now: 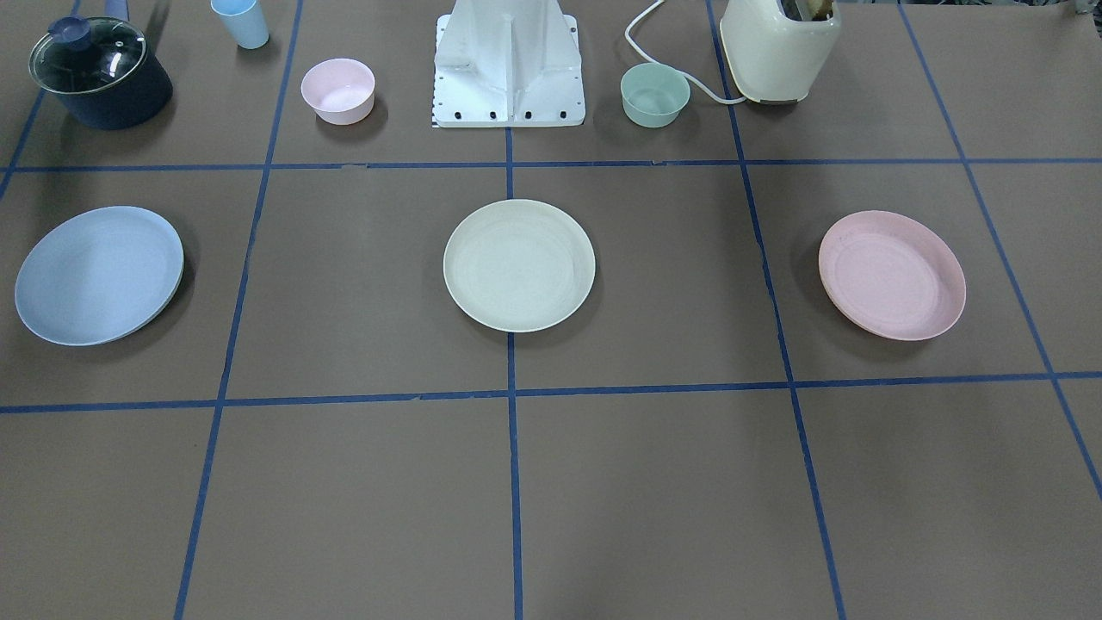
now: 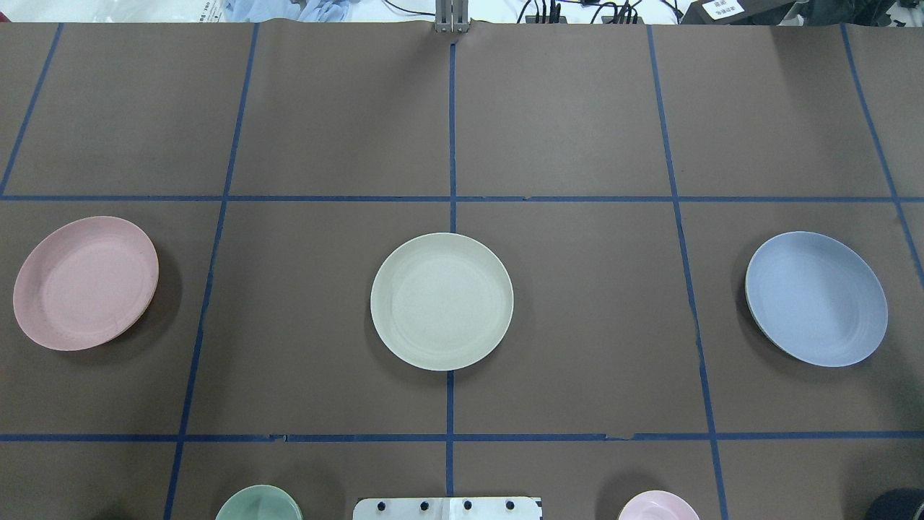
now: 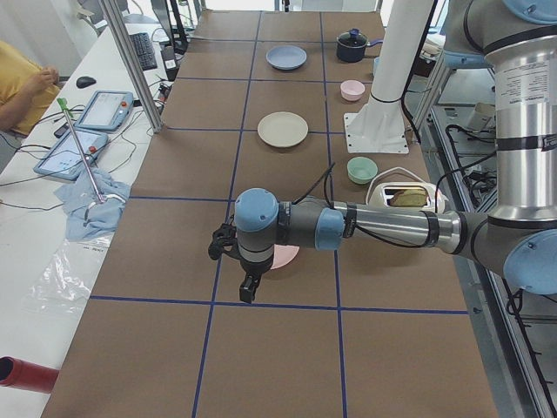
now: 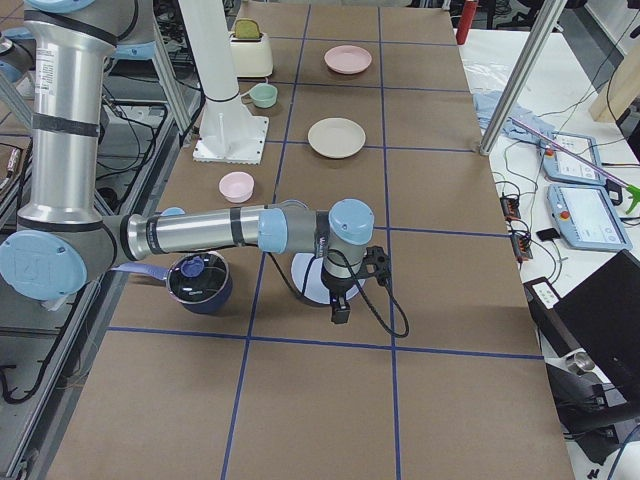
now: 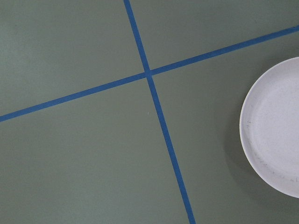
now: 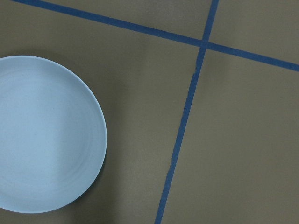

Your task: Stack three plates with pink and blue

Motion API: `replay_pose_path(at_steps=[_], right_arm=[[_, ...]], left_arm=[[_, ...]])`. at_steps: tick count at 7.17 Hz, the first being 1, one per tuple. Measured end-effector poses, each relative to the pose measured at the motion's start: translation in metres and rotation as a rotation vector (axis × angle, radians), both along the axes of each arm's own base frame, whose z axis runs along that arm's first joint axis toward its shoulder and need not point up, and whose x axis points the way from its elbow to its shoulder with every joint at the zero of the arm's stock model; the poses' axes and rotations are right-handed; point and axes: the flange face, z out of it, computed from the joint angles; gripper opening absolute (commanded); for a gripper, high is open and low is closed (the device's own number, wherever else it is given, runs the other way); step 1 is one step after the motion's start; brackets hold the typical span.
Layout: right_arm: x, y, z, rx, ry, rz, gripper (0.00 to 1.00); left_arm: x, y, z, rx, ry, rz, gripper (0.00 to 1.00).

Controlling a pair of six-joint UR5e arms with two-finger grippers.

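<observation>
Three plates lie apart in a row on the brown table. The pink plate is on my left side, the cream plate is in the middle, and the blue plate is on my right side. My left gripper hangs above the table beside the pink plate. My right gripper hangs beside the blue plate. Both grippers show only in the side views, so I cannot tell whether they are open or shut.
Near my base stand a pink bowl and a green bowl. A cream toaster, a dark lidded pot and a blue cup stand along that edge. Blue tape lines grid the table.
</observation>
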Motion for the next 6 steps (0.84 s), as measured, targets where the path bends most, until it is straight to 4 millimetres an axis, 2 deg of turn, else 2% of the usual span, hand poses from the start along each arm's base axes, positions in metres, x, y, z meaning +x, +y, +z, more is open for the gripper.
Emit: replay_pose_path(at_steps=[3, 4, 6], right_arm=[[0.0, -0.001, -0.007, 0.013, -0.004, 0.001, 1.0], [-0.001, -0.003, -0.02, 0.039, -0.009, 0.003, 1.0], [-0.003, -0.015, -0.074, 0.155, -0.025, 0.008, 1.0]], left_arm=[[0.0, -0.001, -0.016, 0.033, -0.002, 0.001, 1.0], [0.001, -0.003, -0.028, 0.059, -0.003, 0.0, 1.0], [0.001, -0.012, -0.066, 0.157, -0.005, -0.006, 1.0]])
